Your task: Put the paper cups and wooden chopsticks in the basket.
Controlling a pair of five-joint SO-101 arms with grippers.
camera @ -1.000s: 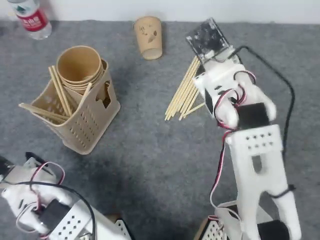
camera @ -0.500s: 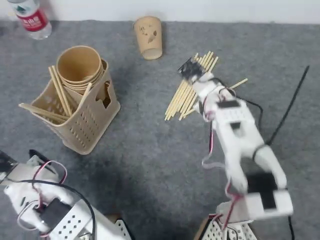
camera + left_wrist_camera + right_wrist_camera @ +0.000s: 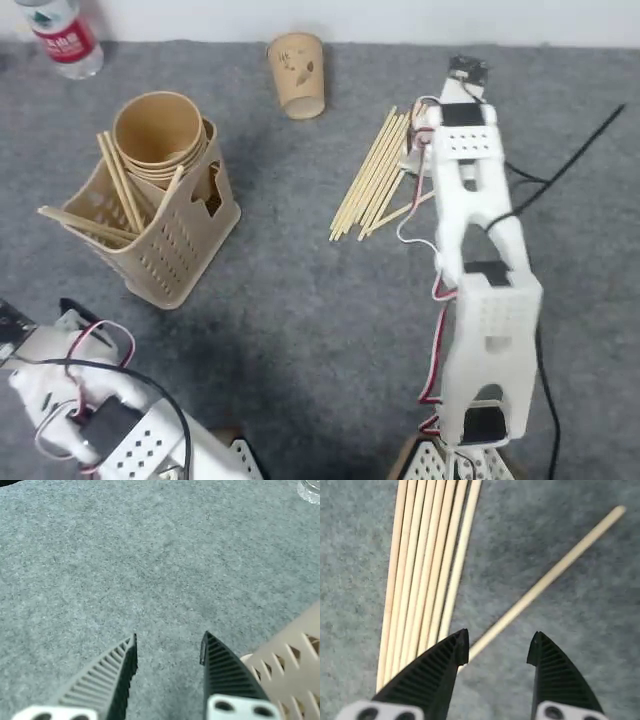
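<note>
- High view: the basket (image 3: 170, 240) stands on the grey desk (image 3: 320, 310), holding stacked paper cups (image 3: 158, 130) and a few chopsticks (image 3: 122, 185). A loose paper cup (image 3: 298, 75) lies on its side, well apart from it. The loose chopsticks (image 3: 370, 180) lie just beside the right arm (image 3: 470, 190).
- Left wrist view: the left gripper (image 3: 167, 652) hangs over the desk, fingers apart, the basket's corner just beside one.
- Right wrist view: the right gripper (image 3: 497, 647) hovers over the loose chopsticks, fingers apart, a stray chopstick (image 3: 545, 580) ending by one finger.

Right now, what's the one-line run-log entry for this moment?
right gripper open above wooden chopsticks | left gripper open near basket | one paper cup outside basket
</note>
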